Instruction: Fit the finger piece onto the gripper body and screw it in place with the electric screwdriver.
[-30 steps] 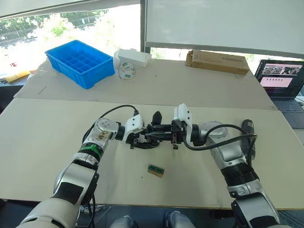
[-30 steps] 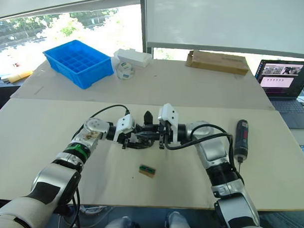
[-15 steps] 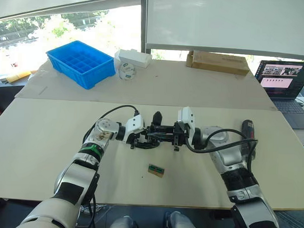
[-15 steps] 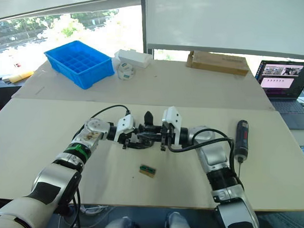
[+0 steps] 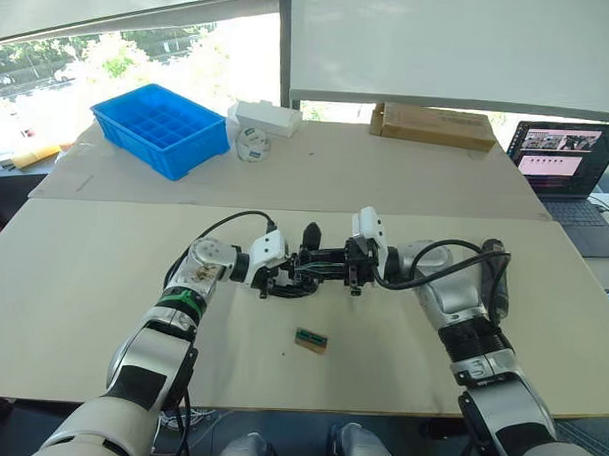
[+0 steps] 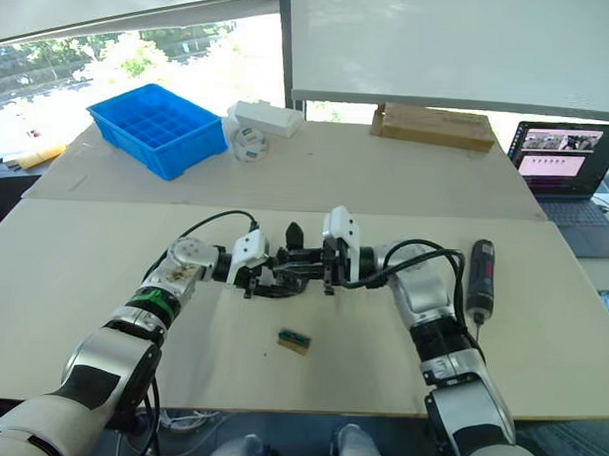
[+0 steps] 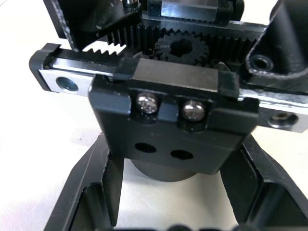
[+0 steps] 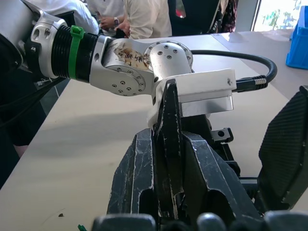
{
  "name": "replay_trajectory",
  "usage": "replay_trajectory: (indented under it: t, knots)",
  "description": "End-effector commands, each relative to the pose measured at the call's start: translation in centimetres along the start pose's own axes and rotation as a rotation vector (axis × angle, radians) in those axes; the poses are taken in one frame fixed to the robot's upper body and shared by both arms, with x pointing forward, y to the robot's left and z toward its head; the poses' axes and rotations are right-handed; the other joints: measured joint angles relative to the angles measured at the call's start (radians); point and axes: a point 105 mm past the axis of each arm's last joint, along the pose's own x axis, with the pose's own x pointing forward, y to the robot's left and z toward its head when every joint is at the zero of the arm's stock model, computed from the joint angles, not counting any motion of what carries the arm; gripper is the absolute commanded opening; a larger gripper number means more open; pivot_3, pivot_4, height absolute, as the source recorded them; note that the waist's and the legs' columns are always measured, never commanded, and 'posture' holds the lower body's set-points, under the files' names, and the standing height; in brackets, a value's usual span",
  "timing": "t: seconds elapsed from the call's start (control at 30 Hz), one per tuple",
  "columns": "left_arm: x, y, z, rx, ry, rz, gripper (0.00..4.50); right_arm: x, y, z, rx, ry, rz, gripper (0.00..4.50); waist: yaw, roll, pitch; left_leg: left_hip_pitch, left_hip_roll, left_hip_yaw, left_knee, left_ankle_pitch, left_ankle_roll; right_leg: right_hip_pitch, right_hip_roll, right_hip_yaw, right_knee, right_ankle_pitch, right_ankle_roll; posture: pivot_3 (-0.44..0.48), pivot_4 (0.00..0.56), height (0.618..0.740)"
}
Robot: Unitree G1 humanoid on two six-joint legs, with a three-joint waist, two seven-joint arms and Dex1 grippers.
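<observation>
Mid-table, my left gripper (image 5: 278, 279) is shut on the gripper body (image 7: 173, 125), a black block with a gear, toothed racks and two screw heads. My right gripper (image 5: 328, 269) comes in from the right, shut on the finger piece (image 8: 168, 139), a slim black blade held edge-up between its fingers (image 8: 137, 178). The blade's tip meets the gripper body (image 6: 283, 270) right beside my left wrist. The electric screwdriver (image 6: 481, 279) lies on the table to the right, beyond my right forearm, with its bit pointing toward me.
A small green-topped brown block (image 5: 312, 339) lies in front of the grippers. At the back stand a blue compartment bin (image 5: 160, 126), a white box (image 5: 266, 115), a tape roll (image 5: 251, 142) and a cardboard box (image 5: 434, 123). A laptop (image 5: 565, 162) sits far right.
My right forearm and elbow have shifted a little while its gripper stays at the gripper body. The left arm has held still.
</observation>
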Motion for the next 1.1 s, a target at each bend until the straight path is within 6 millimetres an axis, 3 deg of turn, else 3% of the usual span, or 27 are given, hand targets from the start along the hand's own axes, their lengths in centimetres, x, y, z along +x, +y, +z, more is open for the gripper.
replay_trajectory:
  t: [0.03,0.2,0.6,0.83,1.0,1.1]
  knots:
    - [-0.3,0.4,1.5,0.071,-0.024,0.0,2.27,-1.2,0.6,-6.6,0.169,0.256,-0.084,0.33,0.0,0.0,-0.001,0.0,0.0,0.0,0.0,0.0,0.0,0.0,0.0,0.0,0.0,0.0,0.0,0.0,0.15,0.738]
    - [0.0,0.5,1.6,0.072,-0.028,0.004,2.27,-1.8,0.0,-7.0,0.214,0.273,-0.21,0.33,0.001,0.001,-0.003,0.0,0.0,0.0,0.0,0.0,0.0,0.0,-0.001,0.0,0.0,0.0,0.0,0.0,0.15,0.738]
    - [-0.1,0.7,1.7,0.072,-0.026,0.013,2.27,-2.5,0.1,-7.4,0.122,0.326,-0.122,0.33,0.0,0.001,-0.006,0.001,-0.001,0.0,0.0,0.0,0.0,0.001,-0.001,0.001,0.0,0.0,0.0,0.0,0.15,0.738]
    - [-0.3,0.7,1.6,0.073,-0.024,0.016,2.27,-2.0,-0.2,-6.1,0.152,0.27,-0.134,0.33,0.0,0.001,-0.006,0.001,-0.001,0.0,0.0,0.0,0.0,0.001,-0.002,0.0,0.0,0.0,0.0,0.0,0.15,0.738]
    - [-0.1,0.8,1.8,0.074,-0.027,0.016,2.27,-1.9,-0.6,-2.8,0.073,0.205,-0.143,0.33,0.001,0.001,-0.006,0.001,-0.001,0.0,0.0,0.0,0.001,0.001,-0.002,0.0,0.0,0.0,0.0,0.0,0.15,0.738]
    - [0.1,0.8,2.0,0.066,-0.038,0.019,2.27,-2.4,-1.0,0.6,-0.031,0.163,-0.14,1.75,0.006,0.001,-0.005,-0.001,-0.001,-0.001,0.0,0.0,0.001,0.0,-0.004,-0.001,0.0,0.0,-0.001,0.0,0.15,0.738]
